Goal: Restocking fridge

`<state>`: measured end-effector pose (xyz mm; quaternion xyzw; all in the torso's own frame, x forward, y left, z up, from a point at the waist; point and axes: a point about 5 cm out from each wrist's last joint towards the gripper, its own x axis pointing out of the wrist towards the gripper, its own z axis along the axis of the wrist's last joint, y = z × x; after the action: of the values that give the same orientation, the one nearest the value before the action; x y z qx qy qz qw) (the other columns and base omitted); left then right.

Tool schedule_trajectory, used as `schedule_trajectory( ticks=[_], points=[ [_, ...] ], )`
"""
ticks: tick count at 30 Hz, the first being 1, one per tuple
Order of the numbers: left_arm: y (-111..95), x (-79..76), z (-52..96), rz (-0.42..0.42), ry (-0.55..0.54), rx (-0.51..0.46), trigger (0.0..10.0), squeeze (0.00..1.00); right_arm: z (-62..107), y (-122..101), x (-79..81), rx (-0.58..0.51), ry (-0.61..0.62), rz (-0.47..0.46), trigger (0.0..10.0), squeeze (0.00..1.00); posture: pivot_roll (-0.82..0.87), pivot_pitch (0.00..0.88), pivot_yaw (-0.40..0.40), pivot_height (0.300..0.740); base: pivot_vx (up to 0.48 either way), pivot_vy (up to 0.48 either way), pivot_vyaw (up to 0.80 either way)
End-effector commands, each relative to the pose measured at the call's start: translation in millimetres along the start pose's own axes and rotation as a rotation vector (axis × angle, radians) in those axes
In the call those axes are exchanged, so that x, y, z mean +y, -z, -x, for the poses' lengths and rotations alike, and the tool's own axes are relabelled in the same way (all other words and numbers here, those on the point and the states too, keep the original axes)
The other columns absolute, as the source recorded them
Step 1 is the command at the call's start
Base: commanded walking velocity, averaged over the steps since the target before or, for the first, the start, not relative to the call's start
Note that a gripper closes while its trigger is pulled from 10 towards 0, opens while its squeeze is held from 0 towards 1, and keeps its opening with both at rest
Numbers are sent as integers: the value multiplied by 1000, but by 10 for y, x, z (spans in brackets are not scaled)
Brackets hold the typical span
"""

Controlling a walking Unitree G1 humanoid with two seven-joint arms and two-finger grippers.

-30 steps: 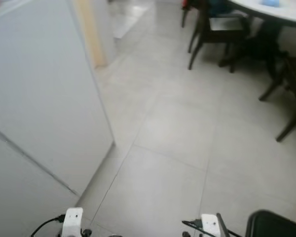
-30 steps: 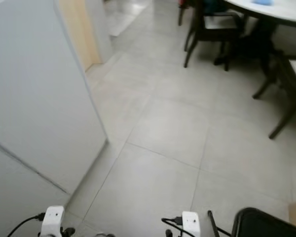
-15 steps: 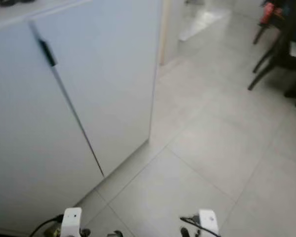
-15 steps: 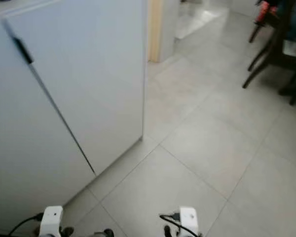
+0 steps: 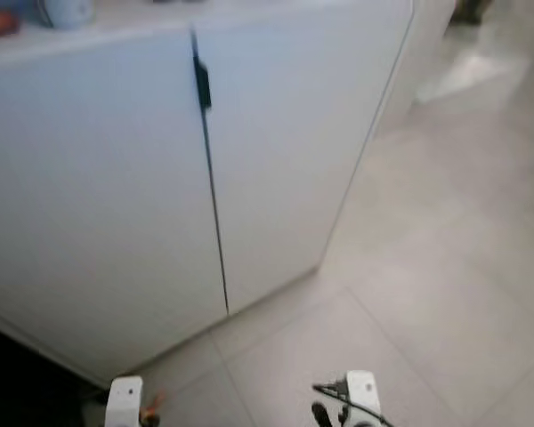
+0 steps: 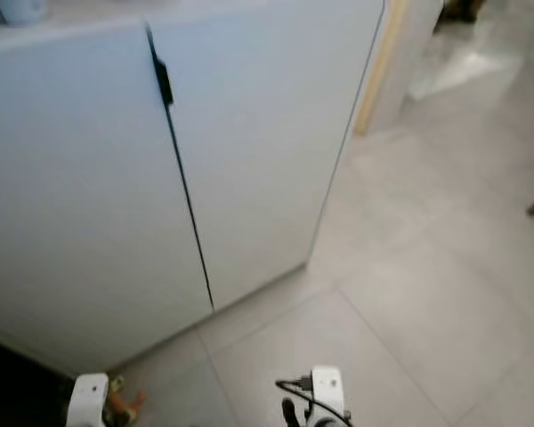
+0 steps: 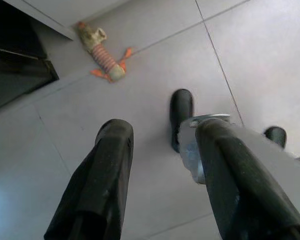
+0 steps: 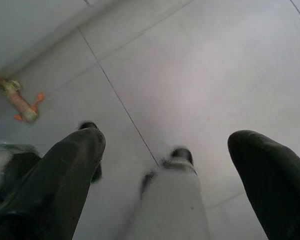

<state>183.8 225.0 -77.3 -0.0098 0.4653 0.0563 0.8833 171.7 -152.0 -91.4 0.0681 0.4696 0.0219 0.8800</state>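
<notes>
Both the left claw (image 7: 160, 150) and right claw (image 8: 170, 150) hung spread and empty over the pale grey tiled floor (image 5: 445, 294), near a small orange-striped toy (image 7: 102, 55) at the foot of a white two-door cabinet (image 5: 205, 178).

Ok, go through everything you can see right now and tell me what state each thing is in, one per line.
White cabinet doors: both shut, dark seam between them.
Dark handle: at the top of the seam, untouched.
Striped toy: lying on its side on the floor tiles by the cabinet's base.
Left gripper: jaws open, empty, pointing down at the floor.
Right gripper: jaws open, empty, pointing down at the floor.
Mug: standing on the cabinet top, blurred.
</notes>
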Motion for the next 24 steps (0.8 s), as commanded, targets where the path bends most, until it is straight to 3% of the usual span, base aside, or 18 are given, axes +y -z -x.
schedule_trajectory(
  ticks=[1,6,7,16,24],
  points=[
    [47,-6,4,14,4,22,10000,1000,22,104,-40,36,15,-24,10000,0,-153,122,-46,740,0,0,0],
    [42,-5,3,16,2,22,10000,1000,20,99,-34,38,11,-23,10000,0,-152,118,-44,740,0,0,0],
    [39,-5,2,9,0,22,10000,0,19,96,-34,38,11,-23,10000,0,-152,115,-44,740,0,0,0],
    [-24,-26,-11,5,-9,8,10000,0,5,19,-46,27,11,-11,10000,0,-150,75,-52,740,0,0,0],
    [-83,-66,-24,54,-22,-10,10000,0,-9,-54,-52,20,17,5,10000,0,-127,33,-70,740,0,0,0]
  ],
)
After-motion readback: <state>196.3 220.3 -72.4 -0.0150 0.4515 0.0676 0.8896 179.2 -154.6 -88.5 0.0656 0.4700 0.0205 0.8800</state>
